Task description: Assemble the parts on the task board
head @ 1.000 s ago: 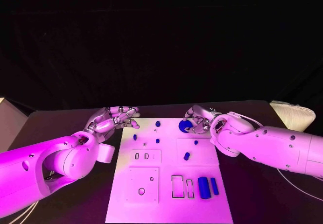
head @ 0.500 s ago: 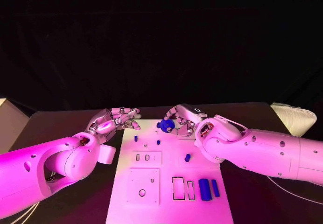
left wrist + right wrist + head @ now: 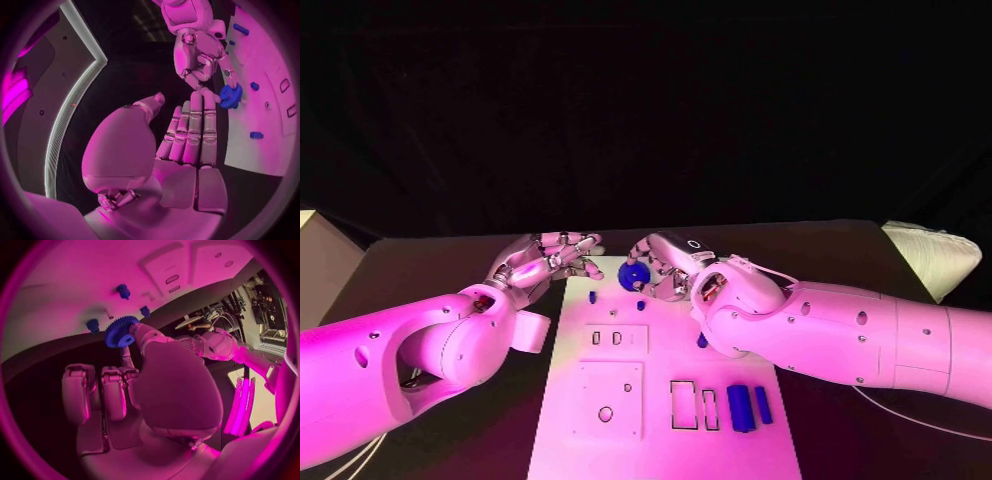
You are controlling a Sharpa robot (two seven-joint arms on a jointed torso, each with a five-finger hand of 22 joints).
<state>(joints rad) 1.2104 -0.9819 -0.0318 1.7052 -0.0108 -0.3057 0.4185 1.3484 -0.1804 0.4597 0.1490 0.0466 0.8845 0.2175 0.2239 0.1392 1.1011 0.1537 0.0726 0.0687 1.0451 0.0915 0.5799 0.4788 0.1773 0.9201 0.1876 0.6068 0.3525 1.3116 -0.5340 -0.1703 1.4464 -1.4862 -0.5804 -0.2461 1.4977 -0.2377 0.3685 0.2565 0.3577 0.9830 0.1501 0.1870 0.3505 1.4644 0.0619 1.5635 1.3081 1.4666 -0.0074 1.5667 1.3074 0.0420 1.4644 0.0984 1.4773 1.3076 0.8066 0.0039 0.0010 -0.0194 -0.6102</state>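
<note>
black table (image 3: 444, 262) under a dark backdrop, white rectangular task board (image 3: 661, 400) running 12 to 6 down the middle of the head view. right hand (image 3: 669, 266) sits over the board's 12 o'clock end, pinching a blue toothed gear part (image 3: 635, 276) at its fingertips; gear is off the board surface, just above the far edge. left hand (image 3: 548, 258) hangs at the board's 10 o'clock corner, fingers apart and lightly curled, holding nothing, near the gear but not touching it. small blue peg parts (image 3: 591, 296) stand in the board under the gear. two blue bar-shaped parts (image 3: 737, 407) lie side by side at the board's 5 o'clock, beside open rectangular slots (image 3: 682, 403).

left wrist view: left hand's fingers (image 3: 190, 130) extended side by side, empty. right hand (image 3: 200, 60) comes in opposite, gear (image 3: 230, 96) held at its fingertips close to the left fingertips, over the board's edge (image 3: 244, 150).

right wrist view: gear (image 3: 120, 331) gripped between thumb tip and a finger of the right hand (image 3: 144, 385), other fingers curled. blue pegs (image 3: 123, 291) stand on the board beyond it. left hand (image 3: 212, 345) sits past the gear.
</note>
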